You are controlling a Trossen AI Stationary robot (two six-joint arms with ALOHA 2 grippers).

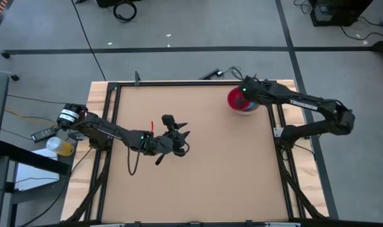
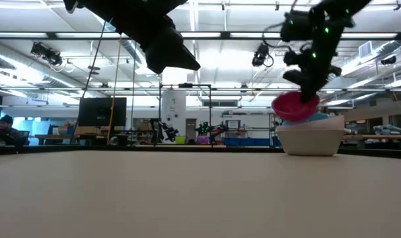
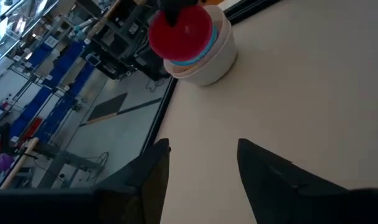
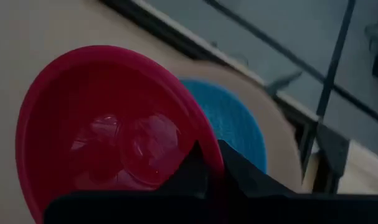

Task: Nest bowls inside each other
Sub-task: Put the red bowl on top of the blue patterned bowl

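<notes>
A grey-white bowl (image 2: 310,140) stands on its base at the table's far right, with a light blue bowl (image 2: 324,118) nested in it. Over this stack hangs a magenta-red bowl (image 2: 294,106), tilted, in my right gripper (image 4: 212,165), which is shut on its rim. The left wrist view shows the same stack (image 3: 215,55) with the magenta-red bowl (image 3: 179,31) above it. My left gripper (image 1: 186,140) hovers open over the middle of the table, its fingers (image 3: 145,180) with nothing between them. My right gripper pinches the magenta-red bowl's rim (image 4: 201,146), one finger inside the bowl and one outside. It comes at the rim from above, slanting down. The bowl hangs tilted over the nested bowls (image 4: 229,121); whether its low edge touches them, I cannot tell.
The black frame rail (image 1: 276,120) and the table's right edge run close beside the stack. Bare tabletop (image 1: 204,183) lies across the middle and near side. A yellow item (image 1: 62,146) lies off the table on the left.
</notes>
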